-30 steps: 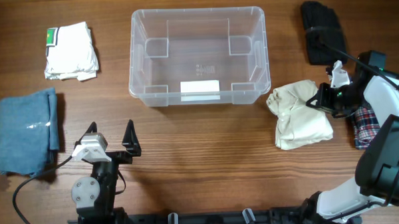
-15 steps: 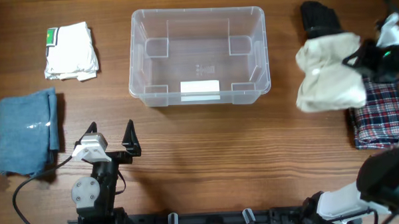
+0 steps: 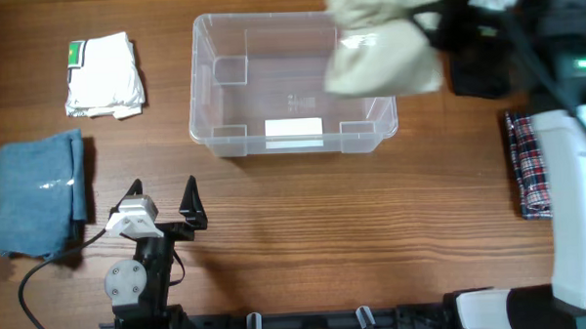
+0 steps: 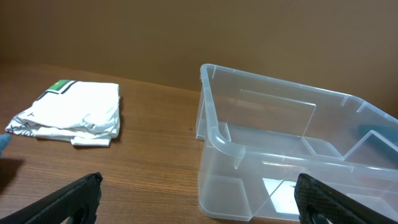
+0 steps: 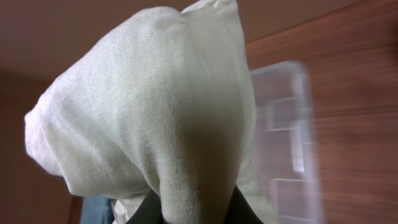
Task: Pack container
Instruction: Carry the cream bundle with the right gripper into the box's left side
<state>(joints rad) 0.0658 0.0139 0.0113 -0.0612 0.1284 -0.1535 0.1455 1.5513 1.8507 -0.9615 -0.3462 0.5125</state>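
Leftmost, a blue cloth (image 3: 35,193) lies at the frame's left edge, with a folded white shirt (image 3: 104,75) above it. At lower left the left gripper (image 3: 162,193) spreads wide, holding nothing. The container (image 3: 194,90) stands at upper centre. Over its upper right corner, the right gripper (image 5: 189,214) pinches a cream cloth (image 3: 382,49). A black garment (image 3: 478,75) and a plaid cloth (image 3: 528,171) lie at right.

Cream cloth (image 3: 382,54) blurred, cropped at top

The left arm (image 3: 131,278) sits folded low, left gripper (image 3: 163,196) spread wide, while the right arm (image 3: 575,184) stretches far forward, right gripper (image 3: 435,23) pinched on a cream cloth (image 3: 382,54)
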